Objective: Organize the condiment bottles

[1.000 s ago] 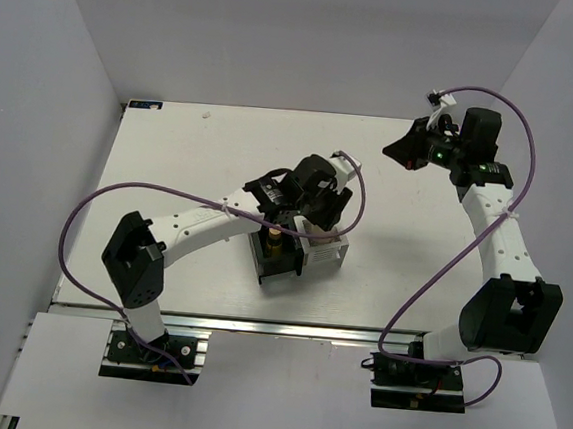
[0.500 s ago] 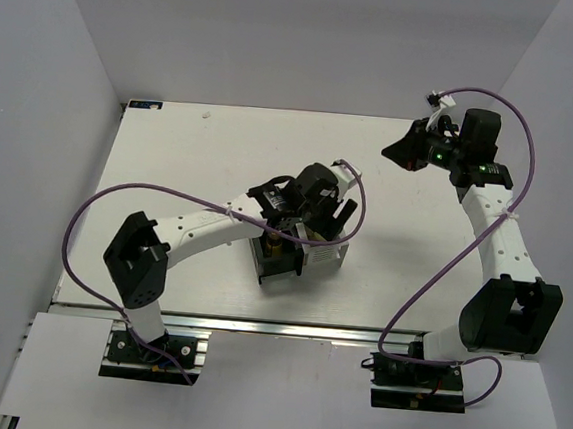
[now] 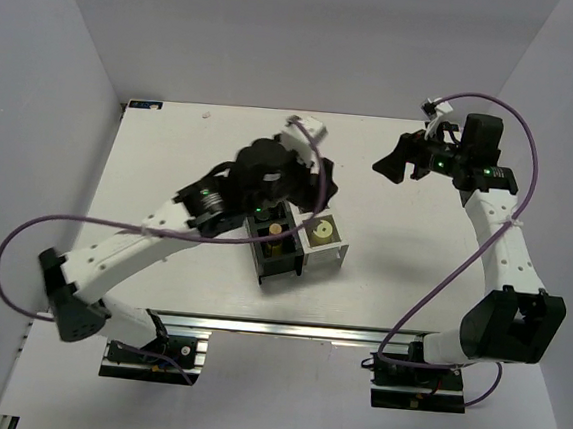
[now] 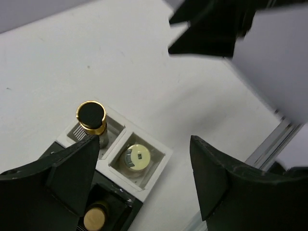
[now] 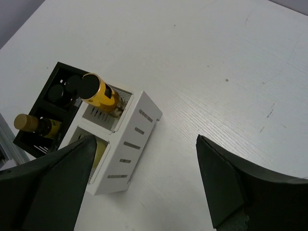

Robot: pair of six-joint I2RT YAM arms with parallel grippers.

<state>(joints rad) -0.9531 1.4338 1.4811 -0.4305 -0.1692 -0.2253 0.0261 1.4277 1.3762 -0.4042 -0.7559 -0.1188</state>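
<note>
A white organizer (image 3: 335, 253) and a black organizer (image 3: 280, 268) stand side by side in mid-table. The cream bottle (image 4: 136, 156) with its pale yellow cap (image 3: 322, 231) stands in the white box's near cell. The amber bottle (image 5: 100, 94), black-capped (image 4: 91, 114), leans in the white box's far cell. In the black box are a dark bottle with a tan cap (image 5: 30, 123) and black-capped bottles (image 5: 65, 88). My left gripper (image 4: 143, 140) hangs open and empty above the boxes (image 3: 317, 189). My right gripper (image 5: 144, 138) is open and empty, up at the right (image 3: 383, 168).
The table's near edge is a metal rail (image 4: 269, 144). White walls enclose the left, back and right sides. Purple cables loop from both arms.
My left gripper has opened, risen and drawn back from the white organizer, uncovering the cream bottle in its cell. My right gripper has gone from shut to open and shifted slightly left.
</note>
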